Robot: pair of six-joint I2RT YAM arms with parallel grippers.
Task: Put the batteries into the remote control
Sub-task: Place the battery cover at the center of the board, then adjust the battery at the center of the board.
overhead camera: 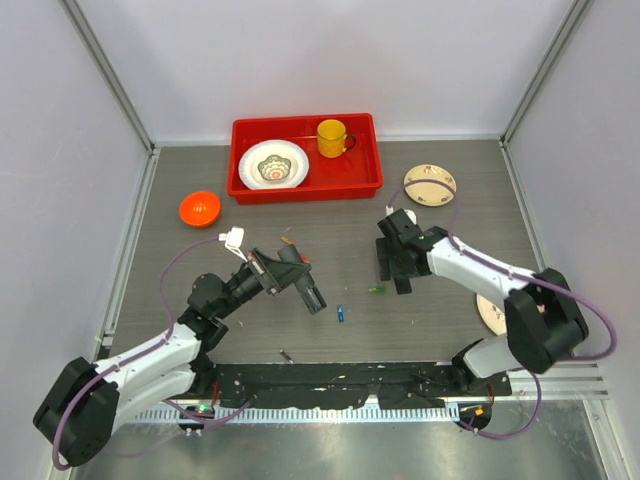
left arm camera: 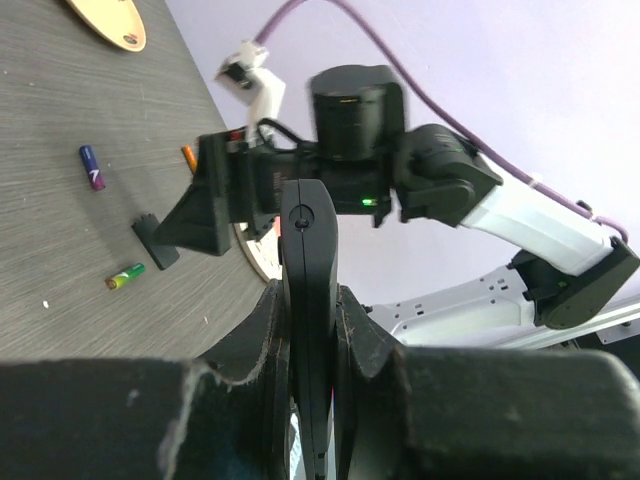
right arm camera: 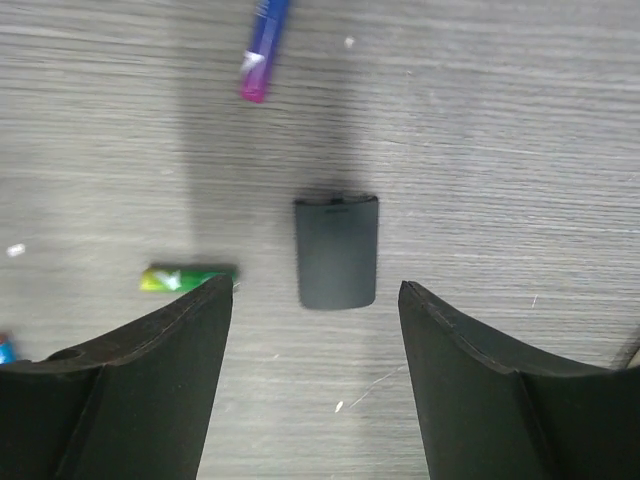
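The left jaws pinch the remote, holding it tilted above the desk. The right jaws stand spread, low over a small black cover that lies flat on the desk between them. A green battery lies just beside one finger. A blue battery lies farther off.

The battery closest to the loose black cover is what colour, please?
The battery is green, clearest in the right wrist view.

The worktop is showing matt grey wood grain; the remote control is gleaming as smooth black plastic.
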